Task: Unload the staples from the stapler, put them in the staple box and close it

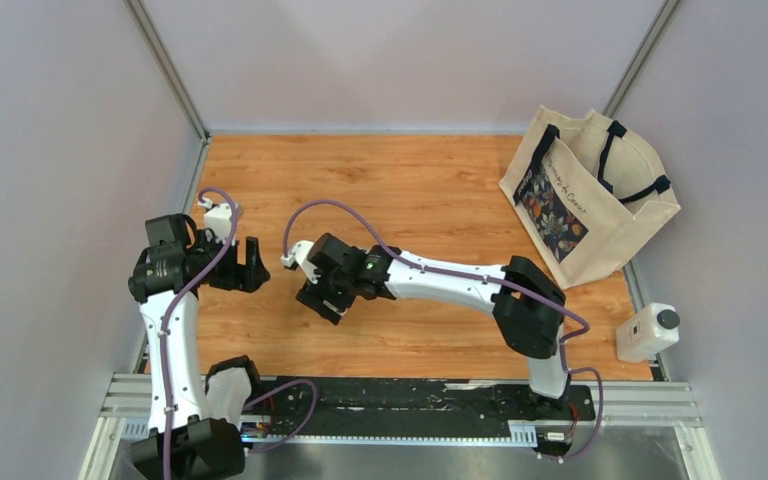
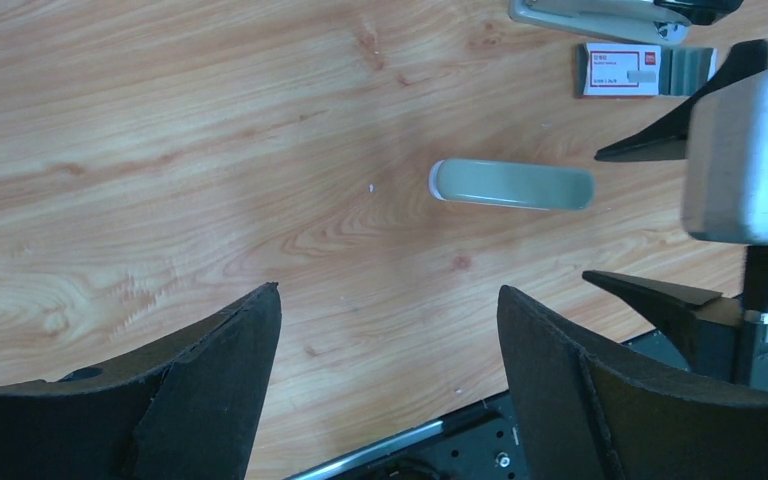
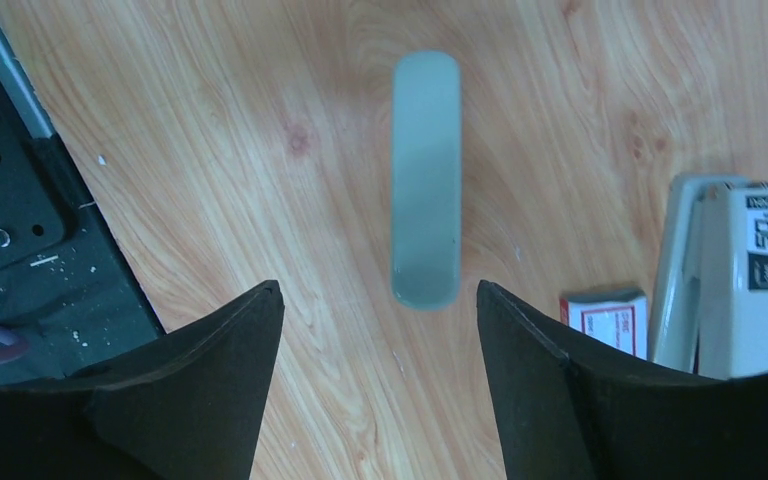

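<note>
The table [image 1: 410, 180] has a bag [image 1: 590, 195] at its far right corner. Over the left half hang the left gripper [image 2: 388, 300] and right gripper [image 3: 378, 295], both wide and holding nothing. Below lie the stapler [image 3: 730, 280], a grey bar [image 3: 426, 220] and a box [image 3: 605, 315]. The staples [image 2: 685, 68] touch the box's end.

My left gripper [image 2: 388, 292] hangs open above the table [image 2: 160, 150]; grey bar [image 2: 512, 185] ahead, stapler [image 2: 600, 18] and red-and-white box [image 2: 615, 72] beyond.
</note>
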